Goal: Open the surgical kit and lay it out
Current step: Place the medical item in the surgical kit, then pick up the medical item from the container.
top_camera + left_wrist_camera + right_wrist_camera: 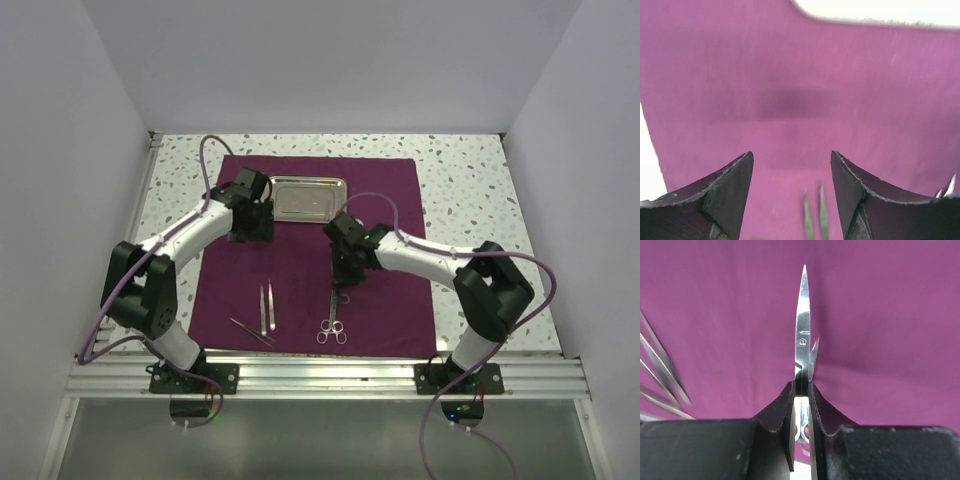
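Top view: we are looking at the surgical kit with the cloth (300, 270) lying flat and open on the worktop (470, 190). The tray (309, 198) is sitting on the cloth's far middle. The tweezers (267, 308) are lying near-left of centre, long axis running near to far. The scissors (334, 318) are just right of them, rings at the near end and long axis also near to far, with the far end going under the right claw (344, 282). We cannot tell here whether that is one ringed tool or two. The left claw (255, 225) is hovering over the cloth just beside the tray's near-left corner.

Left wrist view: the left claw is standing open with only cloth between its fingers. Tweezers tips (815, 215) are poking in at the bottom edge.

Right wrist view: the right claw (802, 390) is clamping shut on the scissors (802, 325) behind the pivot screw. The blades are pointing straight up the picture, away from the camera, almost closed. We cannot tell whether they are lifted or touching the cloth.

Handling: we are judging the scissors light, stiff, thin and slippery polished steel, so gripping the flat shank near the pivot looks best. The cloth looks soft and limp, best taken at an edge. The tray looks rigid, best taken at the rim.
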Motion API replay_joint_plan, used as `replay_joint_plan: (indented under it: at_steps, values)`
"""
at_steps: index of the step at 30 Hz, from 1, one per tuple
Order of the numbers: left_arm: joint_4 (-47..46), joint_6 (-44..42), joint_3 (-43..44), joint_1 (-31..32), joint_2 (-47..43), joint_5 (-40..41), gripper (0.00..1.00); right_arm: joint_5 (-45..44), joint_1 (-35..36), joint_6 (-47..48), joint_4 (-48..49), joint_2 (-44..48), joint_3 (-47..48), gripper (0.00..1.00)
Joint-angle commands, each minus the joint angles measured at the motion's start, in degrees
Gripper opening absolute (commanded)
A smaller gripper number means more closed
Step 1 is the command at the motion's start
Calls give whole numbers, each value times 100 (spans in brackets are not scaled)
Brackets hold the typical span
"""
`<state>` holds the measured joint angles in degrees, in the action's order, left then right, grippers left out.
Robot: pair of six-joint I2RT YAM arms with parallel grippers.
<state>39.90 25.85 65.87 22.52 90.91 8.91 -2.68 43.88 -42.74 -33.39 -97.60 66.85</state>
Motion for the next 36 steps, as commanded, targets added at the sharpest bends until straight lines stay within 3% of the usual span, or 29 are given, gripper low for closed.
replay_joint_plan:
  at_steps: [1, 8, 11, 12, 15, 16, 18, 21, 25, 27, 34, 36]
  values:
    - [-351, -238, 707, -143, 453, -214, 66, 433, 349, -708, 455, 373, -522, 0]
    - [-369, -282, 1051, -152, 805, -346, 66, 644, 499, -613, 26, 347, -507, 1]
    - [-351, -291, 1156, -161, 884, -354, 65, 926, 490, -315, -228, 312, -270, 33]
    - [-334, -282, 1217, -161, 954, -389, 65, 918, 499, -183, -404, 303, -138, 49]
    - [-316, -308, 1560, -161, 1155, -512, 65, 630, 499, 283, -1282, 303, 582, 67]
    - [-290, -308, 1813, -161, 1226, -539, 65, 515, 499, 467, -1467, 321, 966, 80]
    - [-229, -308, 2122, -161, 1497, -583, 64, 278, 481, 600, -1942, 338, 1355, 86]
    - [-71, -317, 2772, -161, 1858, -627, 63, -338, 280, 872, -2111, 225, 2094, 86]
    - [211, -273, 3178, -161, 1922, -548, 62, -304, -519, 1083, -2049, -668, 3393, 83]
    - [202, -282, 2855, -196, 1651, -504, 62, -312, -835, 1162, -2058, -1144, 3964, 81]
    - [80, -335, 1404, -231, 551, -513, 62, -268, -1276, 1479, -2778, -3719, 7688, 70]
    - [62, -282, 1010, -231, 253, -548, 62, -233, -1381, 1471, -2709, -4169, 7957, 64]
